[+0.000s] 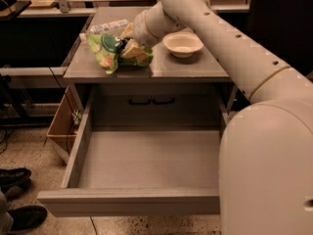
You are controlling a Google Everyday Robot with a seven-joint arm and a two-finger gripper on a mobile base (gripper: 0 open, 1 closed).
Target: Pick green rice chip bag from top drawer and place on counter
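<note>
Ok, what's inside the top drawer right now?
The top drawer shows only bare grey floor; its near right corner is covered by the robot's body. The end effector is at the green rice chip bag on the counter.

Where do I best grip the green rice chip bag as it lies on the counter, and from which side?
Probably from above, on the raised crumpled fold at the left end of the green rice chip bag. It lies on the counter, the gripper sits at its right end, and the bottle crowds it behind.
</note>
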